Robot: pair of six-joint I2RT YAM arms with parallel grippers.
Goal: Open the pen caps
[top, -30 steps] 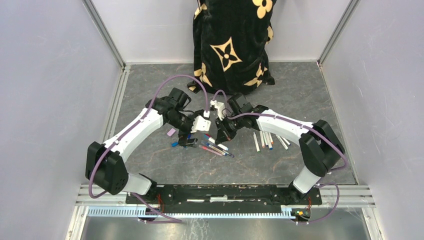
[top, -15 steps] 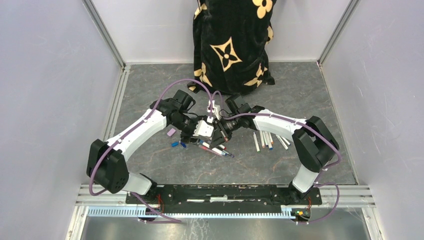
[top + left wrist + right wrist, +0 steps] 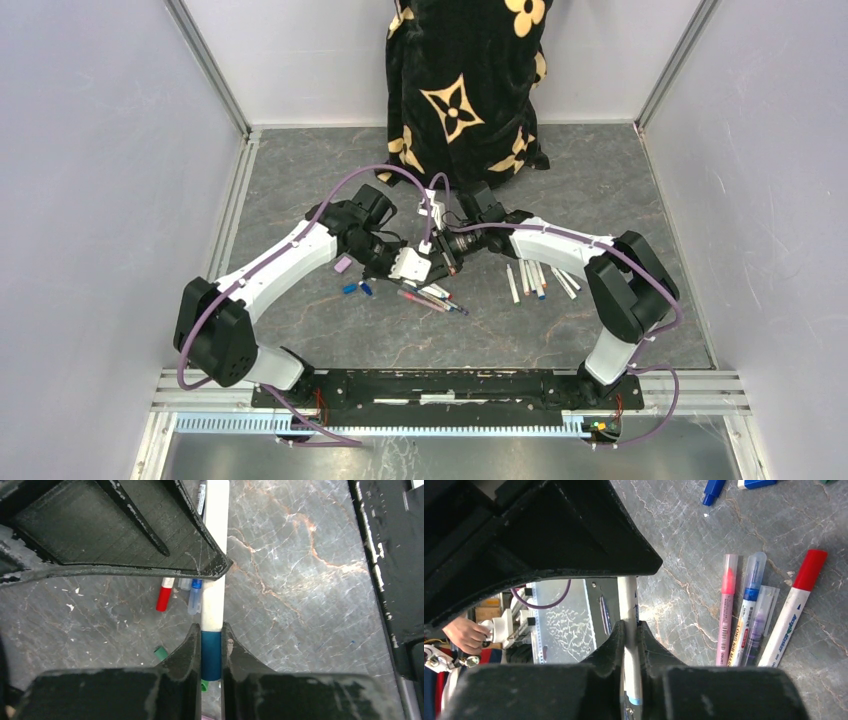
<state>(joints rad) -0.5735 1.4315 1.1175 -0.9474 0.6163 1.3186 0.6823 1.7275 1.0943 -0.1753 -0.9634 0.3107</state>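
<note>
At the far left of the grey marbled table [image 3: 620,190], in the top view, a pink cap [image 3: 343,264] lies alone beside the left arm, and just nearer the bases lie 2 blue caps [image 3: 350,288], close together and apart from the pink one. Right of them the left gripper [image 3: 211,636] has its 2 fingers pressed together on the teal cap [image 3: 211,656] at one end of a white pen [image 3: 215,592], which is held off the table at mid-table, between the 2 wrists. In the left wrist view the cap sits on the barrel with no gap showing at the joint. On the table below lie a green cap [image 3: 160,653], a red-ended pen [image 3: 164,595] and a blue-tipped pen under a clear cap [image 3: 194,596]. The right gripper [image 3: 629,630] meets the left one head-on and is clamped on the white barrel of the same pen, so that the 2 grippers almost touch. Beside it the right wrist camera shows 4 pens lying side by side: a pink pen [image 3: 727,611], a blue pen [image 3: 750,605], a purple pen [image 3: 762,622] and a white pen with a red cap [image 3: 794,605]. Further right, in the top view, a loose row of white pens [image 3: 538,279] lies beside the right forearm. A black cloth with gold flowers [image 3: 465,90] hangs at the back wall.
</note>
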